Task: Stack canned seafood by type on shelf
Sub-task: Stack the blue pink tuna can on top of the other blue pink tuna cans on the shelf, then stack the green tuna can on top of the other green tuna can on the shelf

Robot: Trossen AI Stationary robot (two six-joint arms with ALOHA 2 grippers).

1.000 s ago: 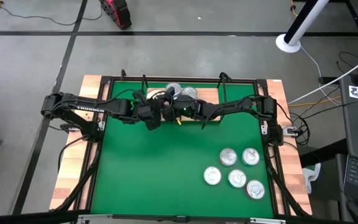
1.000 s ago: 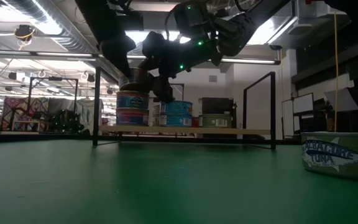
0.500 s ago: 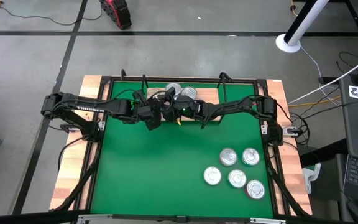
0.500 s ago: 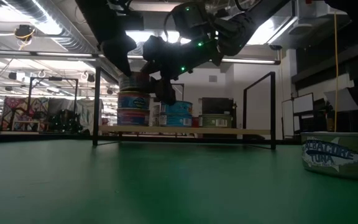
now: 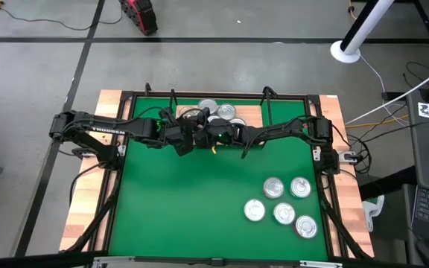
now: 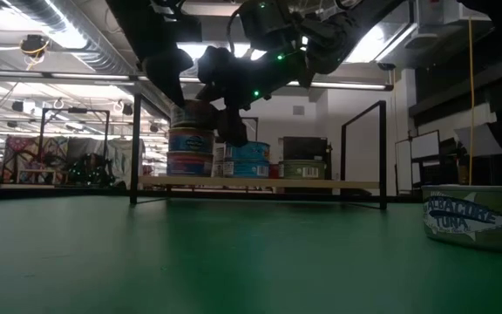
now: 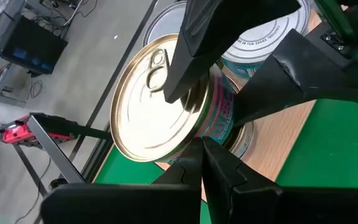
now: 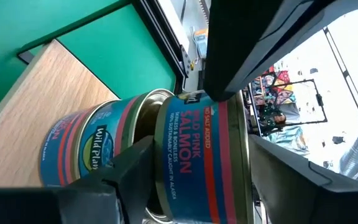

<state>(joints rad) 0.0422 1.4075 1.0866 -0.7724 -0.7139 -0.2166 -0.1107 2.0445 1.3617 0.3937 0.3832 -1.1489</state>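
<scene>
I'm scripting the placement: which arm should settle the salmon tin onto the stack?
Right. The right gripper grips the salmon tin directly over the lower tin on the shelf; the left gripper, shut, only sits beside it.

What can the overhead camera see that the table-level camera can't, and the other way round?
Only the high view shows five silvery-lidded round tins loose on the green mat, and both dark arms whole. Only the low view shows the side labels: a stack of pink-and-teal tins and a room behind. Both show the light-wood shelf with black wire uprights, where the grippers meet.
</scene>
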